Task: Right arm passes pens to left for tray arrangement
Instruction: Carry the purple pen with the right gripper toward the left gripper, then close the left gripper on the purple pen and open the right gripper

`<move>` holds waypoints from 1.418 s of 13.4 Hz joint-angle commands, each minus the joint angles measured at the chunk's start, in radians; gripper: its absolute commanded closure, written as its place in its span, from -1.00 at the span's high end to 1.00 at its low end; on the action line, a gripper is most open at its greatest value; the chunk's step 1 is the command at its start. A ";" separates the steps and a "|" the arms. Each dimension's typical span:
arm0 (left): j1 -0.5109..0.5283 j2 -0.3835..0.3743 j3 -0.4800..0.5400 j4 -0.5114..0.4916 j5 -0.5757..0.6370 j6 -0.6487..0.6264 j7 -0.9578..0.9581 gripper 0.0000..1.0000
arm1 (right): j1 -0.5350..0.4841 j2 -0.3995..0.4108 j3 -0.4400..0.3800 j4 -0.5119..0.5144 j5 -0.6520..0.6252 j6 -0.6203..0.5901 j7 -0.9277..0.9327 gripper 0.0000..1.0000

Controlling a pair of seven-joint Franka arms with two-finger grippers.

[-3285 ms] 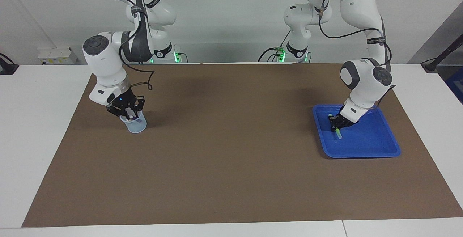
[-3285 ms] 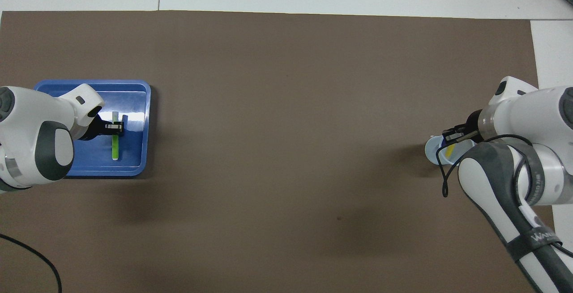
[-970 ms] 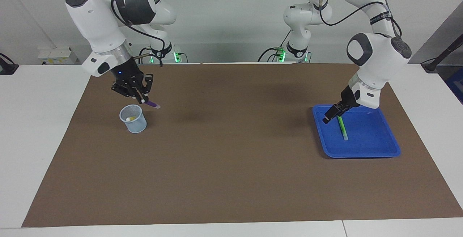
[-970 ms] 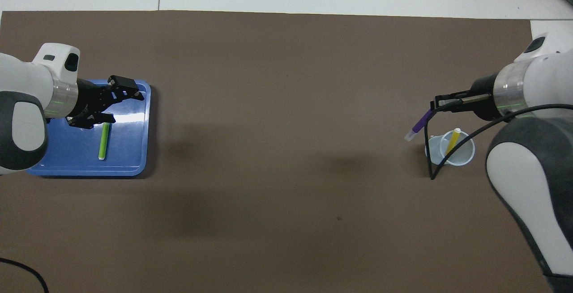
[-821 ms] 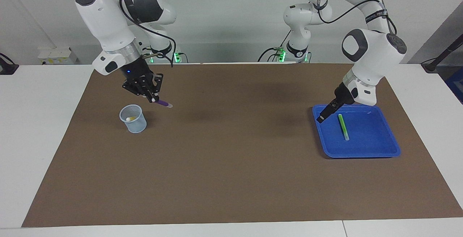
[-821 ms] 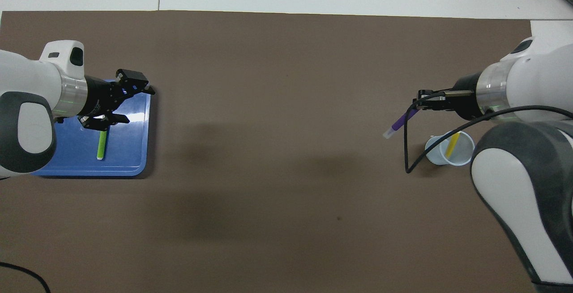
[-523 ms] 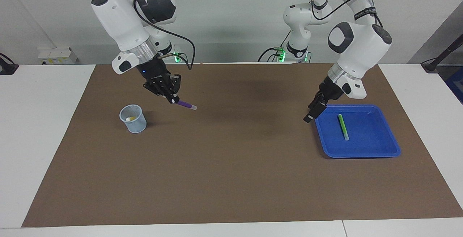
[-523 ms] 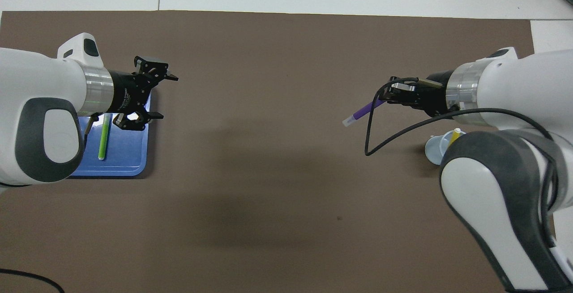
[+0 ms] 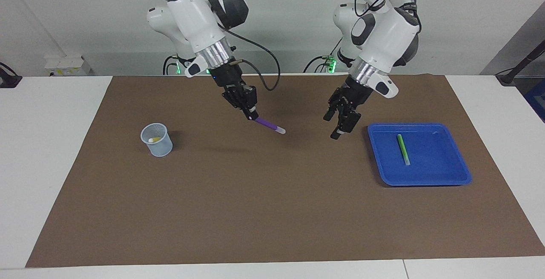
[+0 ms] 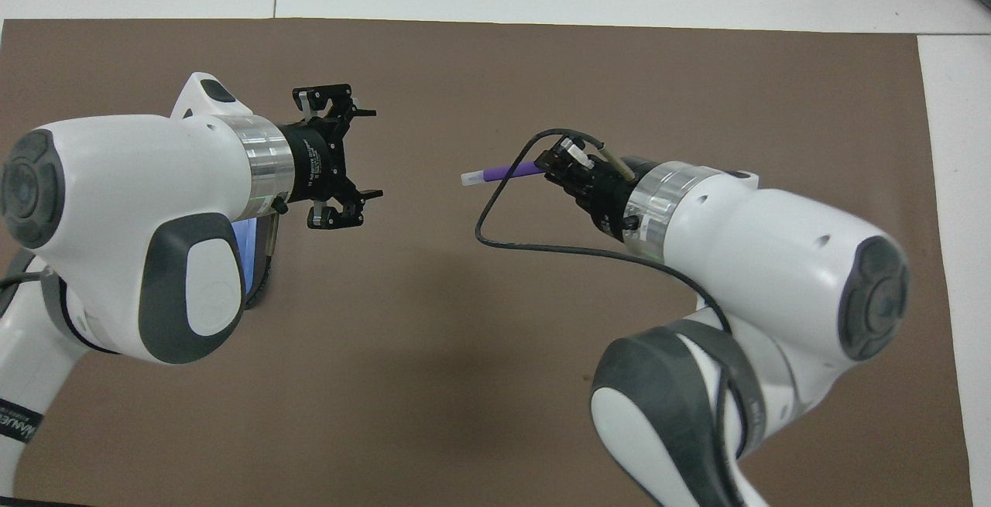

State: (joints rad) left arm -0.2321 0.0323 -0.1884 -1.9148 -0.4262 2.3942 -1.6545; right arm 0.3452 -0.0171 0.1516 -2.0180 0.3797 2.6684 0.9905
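The right arm's black claw gripper (image 9: 252,115), with a black cable looped beside it, is raised over the middle of the brown table mat (image 9: 272,211). Its fingertips are pinched on one end of the slim purple pen (image 9: 269,125), whose pale end points down and toward the left arm's end of the table. In the overhead view the same right gripper (image 10: 551,168) holds the purple pen (image 10: 507,173) pointing at the other gripper, with a clear gap of mat between them.

The left arm's black claw gripper (image 9: 335,122) hangs in the air over the mat, just beside the tray's edge on the side toward the table's middle. Its jaws are spread wide and hold nothing. The overhead view shows this best: the left gripper (image 10: 344,157) has its two fingers well apart, facing the pen.

The shallow bright-blue plastic tray (image 9: 443,176) sits toward the left arm's end of the table, with the slim green pen (image 9: 403,148) lying flat inside it. Only the facing view shows this pen; from overhead the left arm's white body covers nearly all of the tray (image 10: 249,244).

The small translucent pale-blue cup (image 9: 157,140) stands toward the right arm's end of the table, with the yellow pen (image 9: 155,139) inside it. Cup and yellow pen appear in the facing view only; from overhead the right arm hides them.
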 commanded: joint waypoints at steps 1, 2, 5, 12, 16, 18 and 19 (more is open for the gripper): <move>-0.048 -0.028 0.014 -0.035 -0.016 0.020 -0.091 0.91 | 0.058 -0.018 -0.003 -0.099 0.028 0.174 0.129 -1.00; -0.064 -0.031 0.014 -0.036 -0.016 0.020 -0.108 0.91 | 0.066 -0.015 -0.003 -0.099 0.028 0.194 0.176 -1.00; -0.099 -0.049 0.014 -0.068 -0.016 0.032 -0.157 0.91 | 0.083 -0.011 -0.003 -0.099 0.028 0.223 0.218 -1.00; -0.177 -0.072 0.014 -0.159 -0.016 0.224 -0.243 0.90 | 0.080 -0.009 -0.003 -0.099 0.028 0.222 0.206 -1.00; -0.188 -0.060 0.012 -0.159 -0.016 0.299 -0.261 0.89 | 0.077 -0.007 -0.003 -0.097 0.027 0.223 0.204 -1.00; -0.214 -0.046 0.012 -0.159 -0.016 0.331 -0.263 0.89 | 0.075 -0.007 -0.003 -0.097 0.027 0.223 0.204 -1.00; -0.228 -0.037 0.012 -0.159 -0.016 0.351 -0.269 0.89 | 0.075 -0.007 -0.003 -0.097 0.027 0.223 0.204 -1.00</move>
State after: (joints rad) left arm -0.4207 -0.0072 -0.1885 -2.0517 -0.4262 2.6920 -1.9064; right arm 0.4211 -0.0161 0.1474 -2.1035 0.3802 2.8720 1.2010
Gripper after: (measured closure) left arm 0.097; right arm 0.824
